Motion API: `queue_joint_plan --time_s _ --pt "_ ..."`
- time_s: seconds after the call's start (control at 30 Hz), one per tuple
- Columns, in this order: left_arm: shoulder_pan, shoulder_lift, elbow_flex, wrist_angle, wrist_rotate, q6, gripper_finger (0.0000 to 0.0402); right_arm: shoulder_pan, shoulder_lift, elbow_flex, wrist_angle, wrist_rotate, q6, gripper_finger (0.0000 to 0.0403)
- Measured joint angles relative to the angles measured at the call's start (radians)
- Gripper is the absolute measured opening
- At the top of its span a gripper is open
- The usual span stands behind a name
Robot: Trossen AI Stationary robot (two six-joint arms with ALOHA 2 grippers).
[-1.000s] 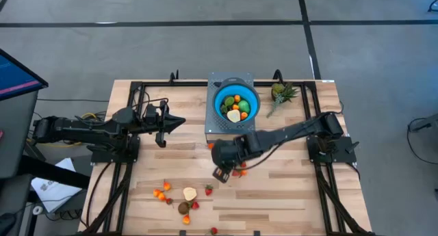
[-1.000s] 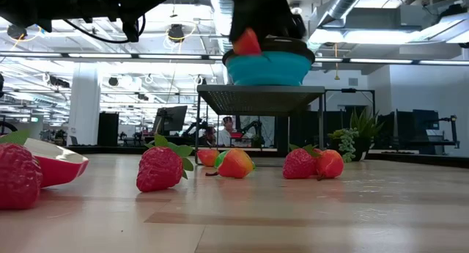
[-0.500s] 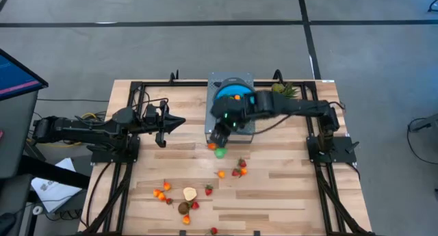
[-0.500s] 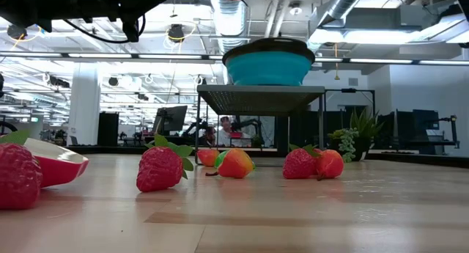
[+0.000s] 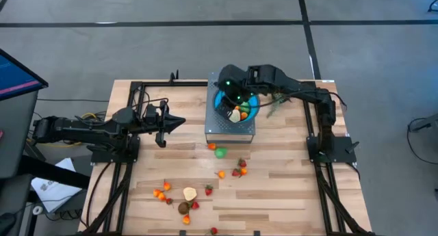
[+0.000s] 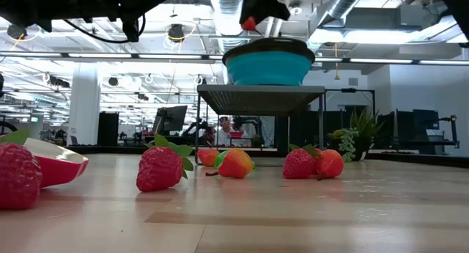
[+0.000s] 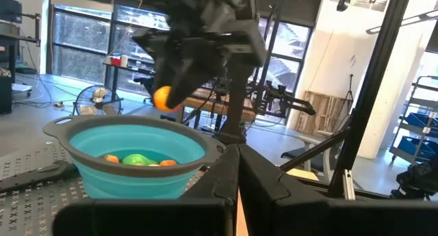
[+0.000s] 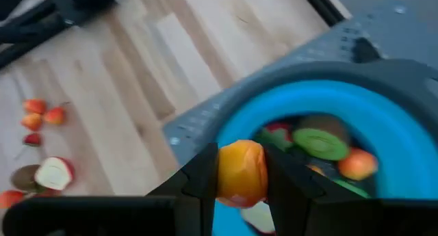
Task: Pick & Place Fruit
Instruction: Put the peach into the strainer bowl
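Note:
My right gripper (image 5: 231, 99) hangs over the blue bowl (image 5: 254, 110), shut on a small orange fruit (image 8: 241, 169). The fruit also shows in the left wrist view (image 7: 162, 99) and the low view (image 6: 250, 23). The bowl (image 8: 383, 126) holds several fruits and stands on a grey perforated stand (image 5: 229, 132). More small fruits lie loose on the table: a green one (image 5: 220, 152), red ones (image 5: 239, 169) and a cluster near the front (image 5: 179, 198). My left gripper (image 5: 179, 122) waits shut and empty at the table's left. My right gripper pinches the orange fruit by its two opposite sides (image 8: 226, 174) between its two fingers (image 8: 202, 182). The fingers come from above, pointing down at the bowl. The fruit is lifted clear, above the bowl's rim.
A spiky green-leaved pineapple-like piece (image 5: 280, 92) lies to the right of the bowl at the far edge. Black frame rails (image 5: 134, 99) run along the table's left and right sides. Some loose fruits lie between the stand and the front cluster.
My right gripper, shut on the orange fruit, has risen from the middle of the table and gone toward the far edge, ending above the blue bowl. The fruit has been lifted clear of the table with it.

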Motion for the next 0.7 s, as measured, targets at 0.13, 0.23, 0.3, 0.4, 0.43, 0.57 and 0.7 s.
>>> queue_joint_plan --time_s 0.13,0.23,0.3,0.4,0.43,0.57,0.7 --pt "0.000 0.000 0.000 0.000 0.000 0.000 0.0002 -0.047 0.000 0.000 -0.055 0.000 -0.029 0.0093" --pt "0.000 0.000 0.000 0.000 0.000 0.000 0.0002 -0.071 -0.001 -0.023 -0.061 0.003 -0.064 0.0093" --pt "0.000 0.000 0.000 0.000 0.000 0.000 0.0002 -0.078 0.000 -0.055 -0.045 0.003 -0.068 0.0093" --pt "0.000 0.000 0.000 0.000 0.000 0.000 0.0002 -0.085 0.000 -0.100 -0.042 0.008 -0.081 0.0093" --pt "0.000 0.000 0.000 0.000 0.000 0.000 0.0002 -0.085 -0.002 -0.124 -0.028 0.016 -0.093 0.0093" --pt "0.000 0.000 0.000 0.000 0.000 0.000 0.0002 -0.080 0.003 -0.189 0.001 0.030 -0.104 0.0093" --pt "0.000 0.000 0.000 0.000 0.000 0.000 0.0002 -0.078 -0.002 -0.213 0.004 0.030 -0.124 0.0093"
